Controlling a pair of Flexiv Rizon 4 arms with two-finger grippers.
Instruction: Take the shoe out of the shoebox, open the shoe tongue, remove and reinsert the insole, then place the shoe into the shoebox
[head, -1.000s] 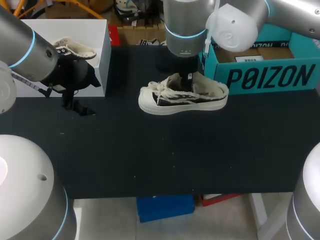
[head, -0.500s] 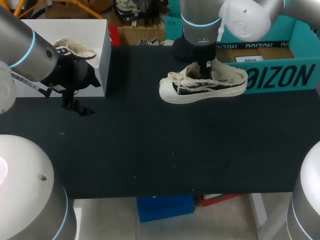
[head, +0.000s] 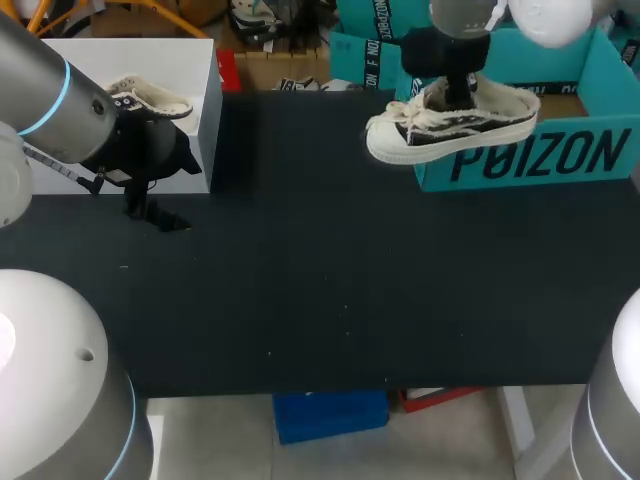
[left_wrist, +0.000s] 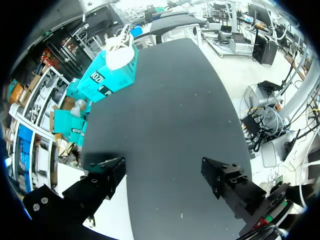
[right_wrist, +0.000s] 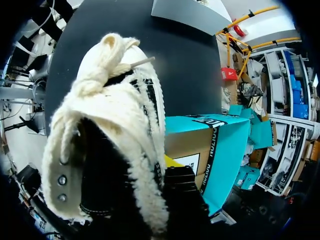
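A black-and-cream canvas shoe (head: 450, 128) hangs in the air, its toe pointing left, over the front wall of the teal shoebox (head: 540, 155) at the back right. My right gripper (head: 462, 95) comes down into the shoe's opening and is shut on its side wall. The right wrist view is filled by the shoe (right_wrist: 115, 130), laces and fleecy lining, with the teal shoebox (right_wrist: 220, 150) beyond. My left gripper (head: 152, 212) stands open and holding nothing at the table's left; in its own view the far shoe (left_wrist: 120, 47) shows above the shoebox (left_wrist: 107, 75).
A white box (head: 130, 60) stands at the back left with a second shoe (head: 150, 100) in it, right behind my left arm. The black tabletop (head: 330, 290) stretches between the two boxes.
My right arm has lifted the shoe off the table's middle and carried it right and back, up to the shoebox's front wall. The left arm has not moved.
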